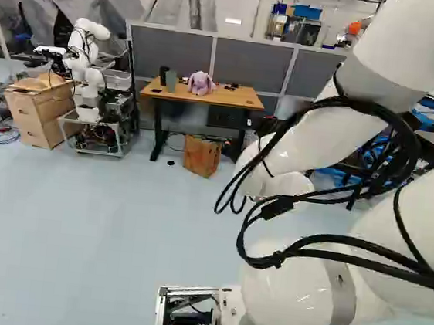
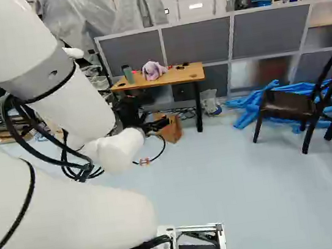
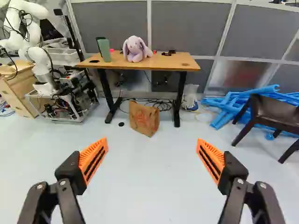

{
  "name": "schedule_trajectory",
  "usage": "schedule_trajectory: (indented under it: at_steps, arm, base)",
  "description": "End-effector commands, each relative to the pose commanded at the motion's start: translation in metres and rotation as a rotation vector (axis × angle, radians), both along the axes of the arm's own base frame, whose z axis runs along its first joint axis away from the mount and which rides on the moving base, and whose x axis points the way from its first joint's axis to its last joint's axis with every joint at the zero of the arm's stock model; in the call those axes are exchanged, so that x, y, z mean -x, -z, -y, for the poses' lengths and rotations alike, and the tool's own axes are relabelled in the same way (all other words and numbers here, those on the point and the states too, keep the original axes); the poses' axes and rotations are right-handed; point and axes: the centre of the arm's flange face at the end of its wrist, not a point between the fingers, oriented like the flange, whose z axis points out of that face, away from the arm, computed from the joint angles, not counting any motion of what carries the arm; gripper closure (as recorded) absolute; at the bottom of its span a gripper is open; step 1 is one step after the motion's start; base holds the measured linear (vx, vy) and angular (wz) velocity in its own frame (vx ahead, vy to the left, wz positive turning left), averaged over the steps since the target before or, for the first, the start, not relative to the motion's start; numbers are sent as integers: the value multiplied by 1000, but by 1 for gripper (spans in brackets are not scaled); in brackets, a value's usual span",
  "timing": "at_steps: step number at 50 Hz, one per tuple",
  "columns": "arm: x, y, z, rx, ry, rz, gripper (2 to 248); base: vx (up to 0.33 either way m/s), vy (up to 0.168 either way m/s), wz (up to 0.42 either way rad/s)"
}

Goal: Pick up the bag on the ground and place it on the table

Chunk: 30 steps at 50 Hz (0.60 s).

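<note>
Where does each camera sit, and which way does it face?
Left base view: on the base, behind and left of the arm; faces ahead, slightly down, toward the table; arm fills its right side.
Right base view: behind and right of the arm, facing likewise; arm fills its left side.
Wrist view: on the wrist, looking along the open claw, only that showing, toward the bag.
The base views share the table, bag and plush rabbit.

Nothing readable in any view. Reddish mark [image 3: 144, 119] on broad face of brown bag [image 3: 138, 129]; lettering, if any, too small and blurred to make out. Small white rectangle [image 1: 233, 21] on back wall [image 1: 240, 0], likewise illegible at this scale.
</note>
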Motion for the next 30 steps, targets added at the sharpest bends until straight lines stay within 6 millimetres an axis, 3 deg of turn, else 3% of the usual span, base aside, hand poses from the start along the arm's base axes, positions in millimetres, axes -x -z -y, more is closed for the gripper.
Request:
schedule_trajectory:
  at_steps: [30]
  arm:
    - [0, 0, 0, 0, 0, 0, 3]
  base:
    - [9, 0, -1]
